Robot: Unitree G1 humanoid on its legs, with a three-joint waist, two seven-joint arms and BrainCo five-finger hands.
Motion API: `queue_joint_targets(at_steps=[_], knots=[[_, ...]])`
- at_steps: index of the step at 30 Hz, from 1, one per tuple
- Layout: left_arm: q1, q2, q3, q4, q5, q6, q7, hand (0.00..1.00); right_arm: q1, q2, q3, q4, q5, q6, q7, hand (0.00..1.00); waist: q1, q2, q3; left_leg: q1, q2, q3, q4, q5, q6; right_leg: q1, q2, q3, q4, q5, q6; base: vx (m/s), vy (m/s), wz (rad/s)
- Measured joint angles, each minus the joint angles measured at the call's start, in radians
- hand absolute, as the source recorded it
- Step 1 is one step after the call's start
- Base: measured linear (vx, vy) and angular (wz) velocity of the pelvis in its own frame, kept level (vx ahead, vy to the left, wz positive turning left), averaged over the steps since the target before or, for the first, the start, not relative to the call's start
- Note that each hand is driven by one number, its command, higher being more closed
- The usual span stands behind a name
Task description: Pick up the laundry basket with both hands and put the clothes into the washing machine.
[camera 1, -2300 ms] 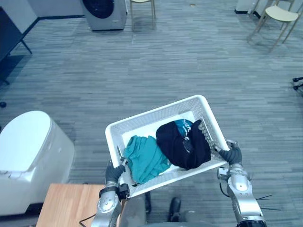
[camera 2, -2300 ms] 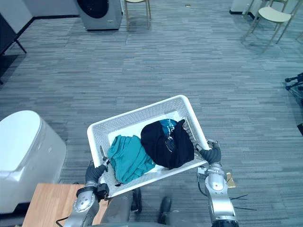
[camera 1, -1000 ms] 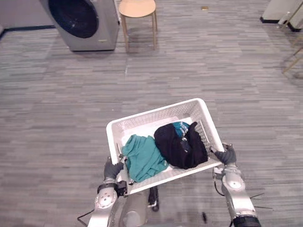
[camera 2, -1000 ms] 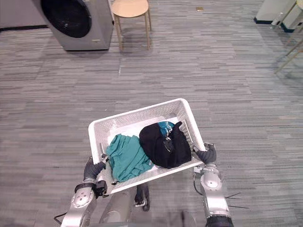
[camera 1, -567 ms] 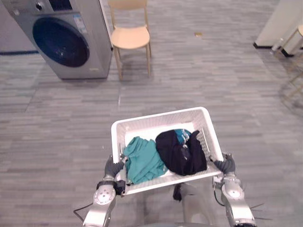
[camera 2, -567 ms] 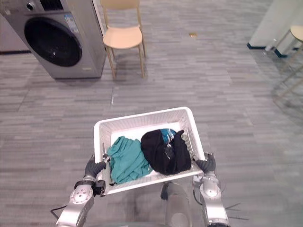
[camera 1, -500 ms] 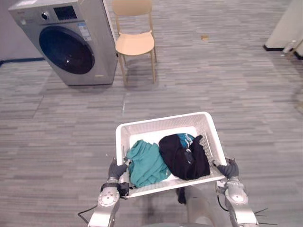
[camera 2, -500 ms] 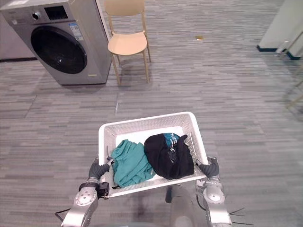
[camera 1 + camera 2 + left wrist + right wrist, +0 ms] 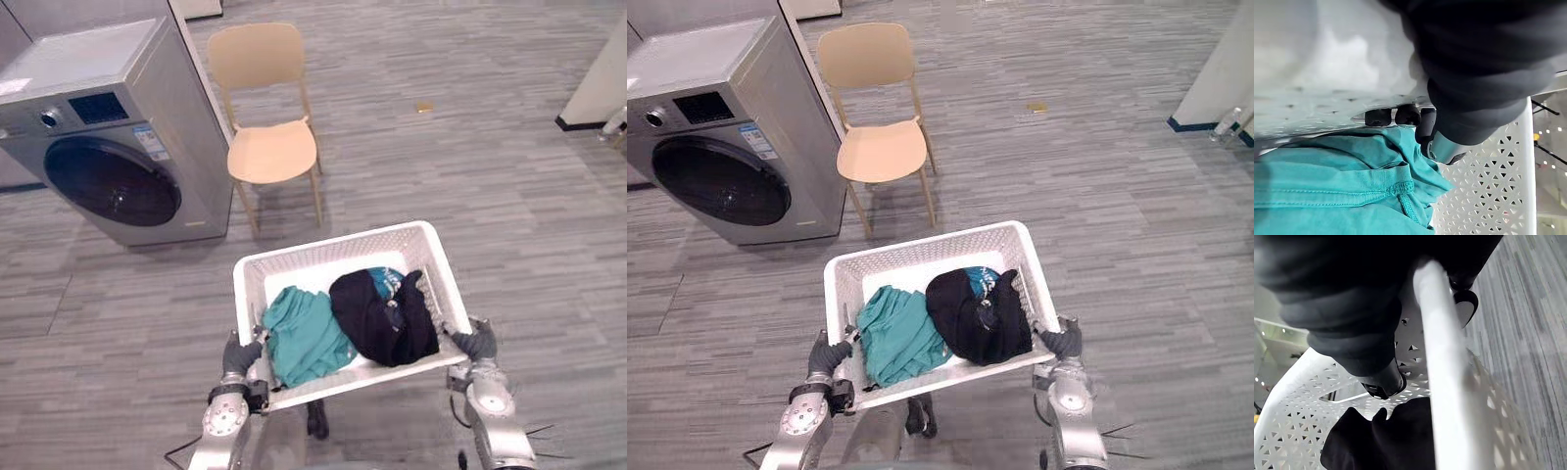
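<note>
Both hands are gripping the white laundry basket (image 9: 333, 257) by its short ends and holding it up off the floor (image 9: 490, 166). The left hand (image 9: 238, 354) is hooking its fingers over the rim next to the teal shirt (image 9: 304, 333). The right hand (image 9: 477, 342) is clamping the rim beside the black garment (image 9: 382, 318). Both clothes are sitting inside the basket. The grey washing machine (image 9: 108, 166) is standing ahead on the left, with a tan chair (image 9: 269, 147) just beside it.
</note>
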Motion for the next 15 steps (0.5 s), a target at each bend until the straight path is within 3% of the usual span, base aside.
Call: queue_joint_targets(at_steps=[1,2,3,5,6,9,10,11,12,13,14,15], knots=[[0.002,0.0,0.0,0.001,0.004,0.002,0.0,1.0,-0.003,0.0,0.0,0.005,-0.001,0.0,0.001,1.0,0.005,-0.002,0.001,0.0,-0.001,0.002,0.035,-0.034,0.004,-0.016,-0.013,0.003,0.065,-0.019,0.029,0.74,0.412,0.12],[0.01,0.001,-0.002,0.004,0.005,0.006,0.0,1.0,-0.011,0.004,-0.001,0.015,-0.003,0.0,0.001,1.0,0.012,-0.002,0.001,0.03,-0.01,0.007,0.062,-0.094,0.006,-0.089,-0.044,0.027,0.28,-0.053,0.085,0.55,0.334,0.03],[0.017,0.012,-0.002,0.007,0.005,0.013,0.0,1.0,-0.019,0.008,-0.002,0.041,-0.007,0.0,0.004,1.0,0.012,-0.012,0.005,0.085,-0.033,0.014,0.064,-0.117,0.006,-0.185,-0.075,0.079,0.583,-0.044,0.131,0.53,0.309,0.12],[0.03,0.036,-0.002,0.01,0.005,0.027,0.0,1.0,-0.016,0.032,-0.001,0.086,-0.014,0.001,0.012,1.0,-0.001,-0.031,0.01,0.221,-0.089,0.01,0.001,-0.12,0.009,-0.29,-0.103,0.096,0.937,-0.048,0.113,0.54,0.202,0.31],[0.043,0.052,-0.002,0.01,0.005,0.026,0.0,1.0,-0.009,0.044,0.004,0.092,-0.017,0.001,0.019,1.0,-0.011,-0.026,0.007,0.325,-0.116,-0.001,-0.093,-0.121,0.01,-0.355,-0.1,0.071,1.047,-0.078,0.056,0.54,0.148,0.27],[0.033,0.073,-0.003,0.002,0.005,0.024,0.0,1.0,-0.003,0.053,0.007,0.078,-0.021,-0.002,0.021,1.0,-0.023,-0.023,0.006,0.446,-0.146,-0.039,-0.235,-0.121,0.01,-0.486,-0.07,-0.012,1.005,-0.124,-0.027,0.47,0.096,0.32],[0.021,0.082,-0.008,0.003,0.004,0.024,0.0,1.0,0.003,0.051,0.006,0.062,-0.021,-0.002,0.021,1.0,-0.041,-0.02,0.006,0.493,-0.151,-0.073,-0.29,-0.12,0.009,-0.553,-0.035,-0.048,0.864,-0.142,-0.058,0.48,0.045,0.65],[0.009,0.089,-0.021,0.005,0.004,0.024,-0.001,1.0,0.011,0.051,0.003,0.052,-0.021,-0.002,0.021,1.0,-0.052,-0.018,0.007,0.528,-0.151,-0.095,-0.324,-0.117,0.0,-0.594,-0.005,-0.065,0.685,-0.125,-0.061,0.58,0.029,0.71],[0.002,0.091,-0.029,0.007,0.004,0.024,-0.001,1.0,0.016,0.051,-0.002,0.047,-0.021,-0.002,0.021,1.0,-0.058,-0.018,0.008,0.548,-0.152,-0.106,-0.341,-0.116,-0.009,-0.609,0.008,-0.069,0.571,-0.088,-0.063,0.5,0.008,0.68],[-0.009,0.092,-0.041,0.016,0.004,0.024,-0.001,1.0,0.023,0.05,-0.013,0.042,-0.02,-0.002,0.018,1.0,-0.061,-0.028,0.01,0.608,-0.164,-0.123,-0.382,-0.114,-0.022,-0.627,0.019,-0.069,0.338,0.022,-0.047,0.64,-0.046,0.55],[-0.01,0.095,-0.045,0.018,0.005,0.024,-0.001,1.0,0.025,0.05,-0.016,0.037,-0.021,-0.002,0.018,1.0,-0.061,-0.051,0.007,0.661,-0.188,-0.141,-0.413,-0.12,-0.036,-0.652,0.017,-0.068,0.213,0.109,-0.04,0.56,-0.061,0.49],[-0.01,0.096,-0.047,0.025,0.005,0.024,-0.001,1.0,0.031,0.049,-0.016,0.033,-0.021,-0.002,0.017,1.0,-0.061,-0.061,0.001,0.691,-0.198,-0.15,-0.423,-0.127,-0.047,-0.663,0.013,-0.066,0.186,0.134,-0.053,0.72,-0.111,0.54]])
